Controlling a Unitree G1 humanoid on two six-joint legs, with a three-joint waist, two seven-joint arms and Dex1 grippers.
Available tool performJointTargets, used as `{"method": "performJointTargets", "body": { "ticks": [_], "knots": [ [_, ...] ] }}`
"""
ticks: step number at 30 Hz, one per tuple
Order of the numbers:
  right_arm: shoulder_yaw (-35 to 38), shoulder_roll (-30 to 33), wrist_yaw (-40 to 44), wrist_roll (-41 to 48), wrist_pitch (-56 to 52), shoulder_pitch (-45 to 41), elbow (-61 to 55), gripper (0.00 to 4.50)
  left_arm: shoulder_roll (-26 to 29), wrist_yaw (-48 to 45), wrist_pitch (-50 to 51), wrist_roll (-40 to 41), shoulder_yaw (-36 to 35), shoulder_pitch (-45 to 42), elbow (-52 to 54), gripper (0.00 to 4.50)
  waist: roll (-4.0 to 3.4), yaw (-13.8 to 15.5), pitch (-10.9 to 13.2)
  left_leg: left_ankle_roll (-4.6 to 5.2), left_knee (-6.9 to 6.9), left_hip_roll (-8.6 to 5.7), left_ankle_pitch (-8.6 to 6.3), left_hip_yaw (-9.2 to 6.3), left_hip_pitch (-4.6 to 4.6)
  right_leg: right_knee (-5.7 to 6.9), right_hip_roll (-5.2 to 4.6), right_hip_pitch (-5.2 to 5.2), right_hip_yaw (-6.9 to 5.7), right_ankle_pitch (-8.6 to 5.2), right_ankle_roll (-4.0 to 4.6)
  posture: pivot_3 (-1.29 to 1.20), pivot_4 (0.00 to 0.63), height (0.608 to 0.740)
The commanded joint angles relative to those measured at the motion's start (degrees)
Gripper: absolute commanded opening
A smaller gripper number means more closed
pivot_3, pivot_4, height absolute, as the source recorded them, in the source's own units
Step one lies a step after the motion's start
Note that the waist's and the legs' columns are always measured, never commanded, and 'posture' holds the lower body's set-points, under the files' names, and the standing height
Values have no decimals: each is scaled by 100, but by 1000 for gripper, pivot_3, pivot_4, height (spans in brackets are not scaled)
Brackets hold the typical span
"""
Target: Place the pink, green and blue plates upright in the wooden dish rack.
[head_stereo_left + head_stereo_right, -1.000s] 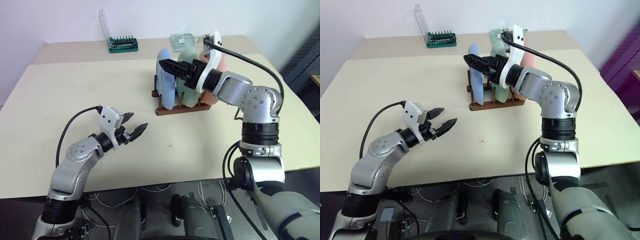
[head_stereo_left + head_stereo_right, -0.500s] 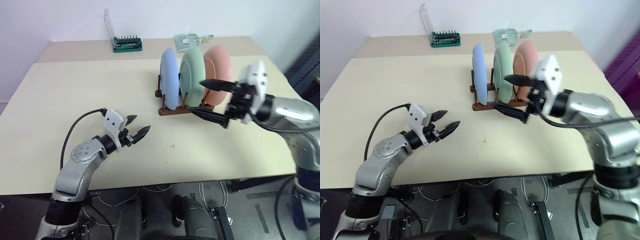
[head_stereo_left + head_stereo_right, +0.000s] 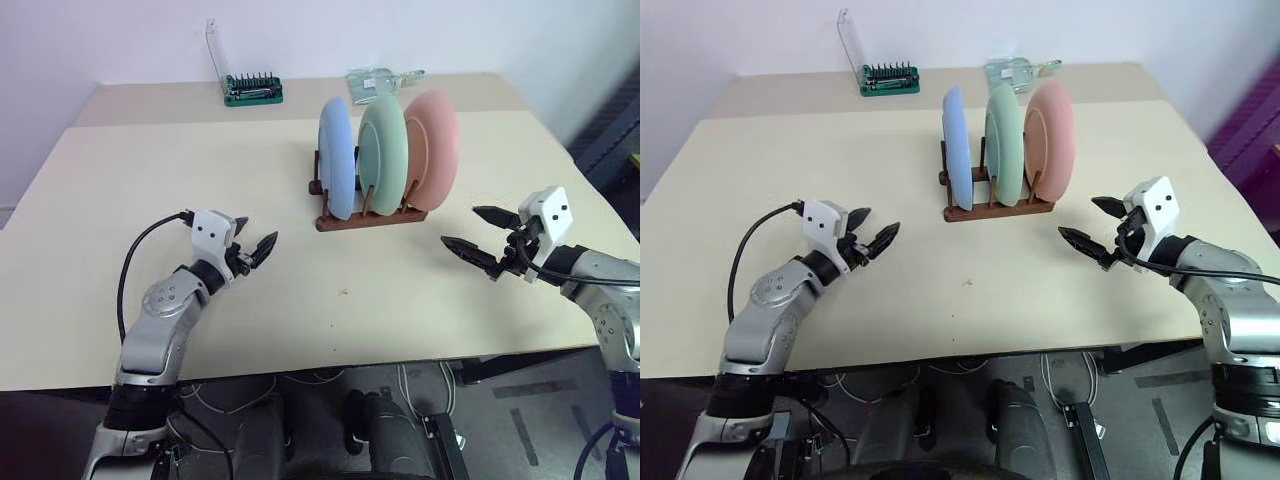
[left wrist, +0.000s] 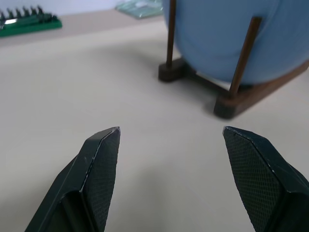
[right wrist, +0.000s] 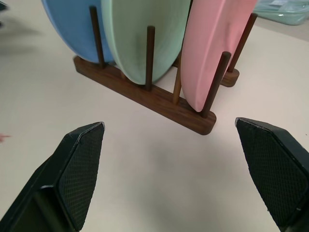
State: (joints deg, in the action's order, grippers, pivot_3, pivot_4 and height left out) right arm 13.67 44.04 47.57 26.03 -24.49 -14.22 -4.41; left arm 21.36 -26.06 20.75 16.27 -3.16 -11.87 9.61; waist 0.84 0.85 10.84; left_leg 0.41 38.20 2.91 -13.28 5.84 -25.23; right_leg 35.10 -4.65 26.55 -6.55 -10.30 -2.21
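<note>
The wooden dish rack [image 3: 367, 215] is sitting toward the far middle of the beige tabletop [image 3: 150, 200], and all 3 plates are standing upright in it, side by side between its thin pegs. The blue plate [image 3: 337, 157] is occupying the slot on the robot's left, the green plate [image 3: 382, 153] is standing in the middle, and the pink plate [image 3: 432, 150] is filling the slot on the right.

The left hand [image 3: 256, 251] is hovering over the near left part of the tabletop, well apart from the rack, with its 2 black fingers spread and gripping nothing. The right hand [image 3: 484, 238] is hanging over the near right part, also clear of the rack and plates, its fingers gaping wide and empty.

At the far edge, a green bit case [image 3: 251, 89] with a clear raised lid is lying behind the rack to the left, and a pale clear packet [image 3: 375, 77] is resting just behind the plates.
</note>
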Motion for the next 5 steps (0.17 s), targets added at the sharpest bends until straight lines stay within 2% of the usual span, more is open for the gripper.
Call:
{"method": "performJointTargets", "body": {
  "ticks": [1, 5],
  "knots": [
    [-42, -14, 84, -111, 275, -74, 10, 4436, 47, 21, -221, -200, 44, 60, 116, 3482, 0, 10, 0, 0, 3, -1, 0, 0, -2, -1, -2, -1, 0, 0, 0, 0, 150, 730],
    [-162, -40, 133, -162, 324, -419, 250, 4436, -124, 228, -195, -247, -19, 33, 147, 3482, 0, 3, 0, 1, 6, -2, -1, -1, -4, -3, -7, -2, 0, 0, 0, 0, 150, 730]
  ]
}}
